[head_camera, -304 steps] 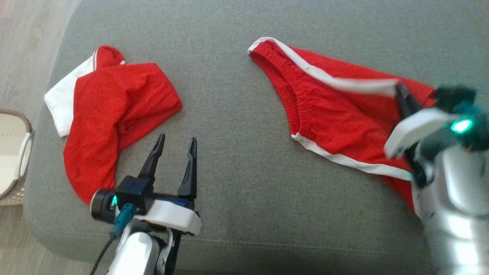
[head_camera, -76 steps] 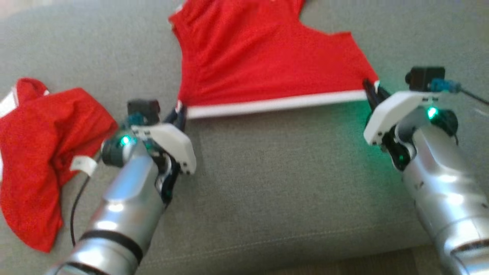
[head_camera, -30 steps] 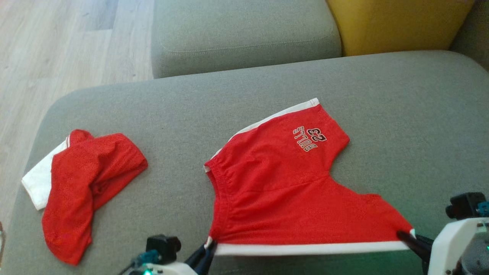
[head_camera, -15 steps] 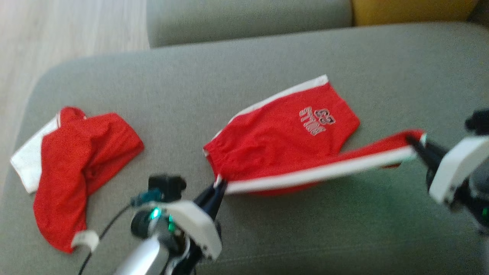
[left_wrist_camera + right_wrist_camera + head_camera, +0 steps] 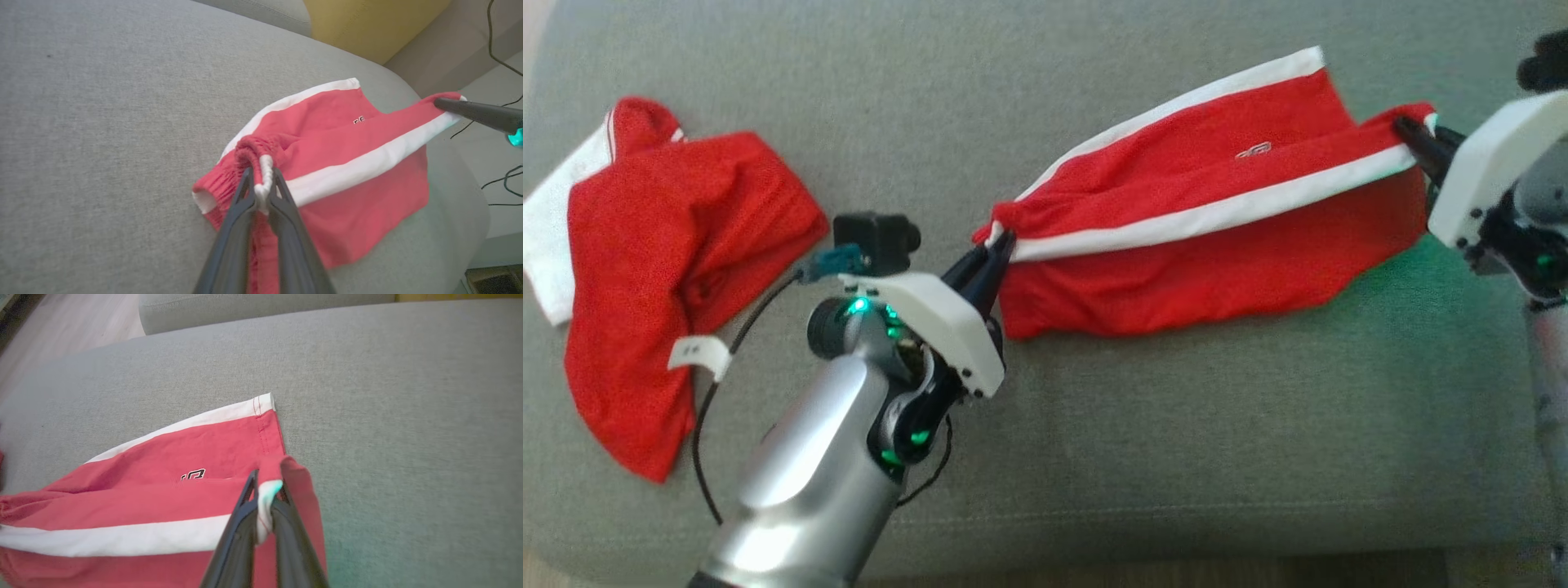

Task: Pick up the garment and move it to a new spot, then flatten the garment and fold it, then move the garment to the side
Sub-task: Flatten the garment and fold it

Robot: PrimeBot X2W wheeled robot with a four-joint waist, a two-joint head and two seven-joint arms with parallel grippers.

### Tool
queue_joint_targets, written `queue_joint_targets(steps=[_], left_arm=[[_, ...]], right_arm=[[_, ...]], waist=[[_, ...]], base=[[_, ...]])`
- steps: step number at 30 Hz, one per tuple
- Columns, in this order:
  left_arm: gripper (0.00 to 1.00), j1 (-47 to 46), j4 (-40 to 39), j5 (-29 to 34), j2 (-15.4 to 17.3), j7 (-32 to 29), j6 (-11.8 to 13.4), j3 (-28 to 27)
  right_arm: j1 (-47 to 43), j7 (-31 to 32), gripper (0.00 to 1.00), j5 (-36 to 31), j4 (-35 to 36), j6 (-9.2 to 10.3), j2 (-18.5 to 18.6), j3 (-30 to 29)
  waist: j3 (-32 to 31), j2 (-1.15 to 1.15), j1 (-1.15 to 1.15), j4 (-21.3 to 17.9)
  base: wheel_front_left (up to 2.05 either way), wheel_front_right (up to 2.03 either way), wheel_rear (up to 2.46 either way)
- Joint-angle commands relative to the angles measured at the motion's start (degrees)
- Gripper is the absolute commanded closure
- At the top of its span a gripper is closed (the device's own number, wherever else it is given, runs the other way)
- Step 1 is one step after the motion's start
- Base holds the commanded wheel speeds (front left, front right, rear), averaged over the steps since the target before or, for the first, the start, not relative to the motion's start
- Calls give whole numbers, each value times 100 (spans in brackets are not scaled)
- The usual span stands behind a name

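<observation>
The garment (image 5: pixel 1201 261) is a pair of red shorts with white side stripes, on the grey cushion (image 5: pixel 1094 457). Its near half hangs folded over toward the far half, held up along the white stripe. My left gripper (image 5: pixel 1001 242) is shut on the waistband end (image 5: pixel 263 171) of that stripe. My right gripper (image 5: pixel 1409 131) is shut on the leg-hem end (image 5: pixel 267 494). A small printed logo (image 5: pixel 193 474) peeks out from under the lifted fold. The far leg (image 5: pixel 229 433) lies flat on the cushion.
A second red and white garment (image 5: pixel 662 253) lies crumpled at the cushion's left end, close to my left forearm. A yellow cushion (image 5: pixel 367 24) and a grey backrest (image 5: pixel 245 306) stand beyond the seat. Loose cables (image 5: pixel 502 179) trail off the right end.
Both grippers have carried the striped edge away from me over the shorts, folding the near half toward the far half. The head camera has tilted down.
</observation>
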State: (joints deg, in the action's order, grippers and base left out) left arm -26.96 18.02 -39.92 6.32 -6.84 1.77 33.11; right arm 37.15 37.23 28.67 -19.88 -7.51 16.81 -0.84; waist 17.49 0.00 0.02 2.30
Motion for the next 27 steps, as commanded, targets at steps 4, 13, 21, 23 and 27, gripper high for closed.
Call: queue_joint_targets(steps=[4,13,21,23,27], left_arm=[[100,-459,149,77,-47,182,-147,-95],[100,-800,568,48,-213,525,-250,-16],[100,-1036,747,-99,-297,867,-234,-32],[100,-1098,775,-123,-309,911,-219,-3],[79,-1192,812,-165,-324,976,-214,77]], right_arm=[[614,-254,100,-56,-400,2,97,289],[1242,-744,100,48,-1282,2,140,644],[1551,-1235,100,162,-1722,2,197,760],[1615,-1319,100,208,-1801,2,204,787],[1722,-1431,100,266,-1936,2,240,889]], waist=[[369,0,-2,232],[559,0,-2,335],[649,0,-2,389],[671,0,-2,401],[707,0,-2,402]], base=[[0,0,0],[0,0,0],[0,0,0],[0,0,0],[0,0,0]])
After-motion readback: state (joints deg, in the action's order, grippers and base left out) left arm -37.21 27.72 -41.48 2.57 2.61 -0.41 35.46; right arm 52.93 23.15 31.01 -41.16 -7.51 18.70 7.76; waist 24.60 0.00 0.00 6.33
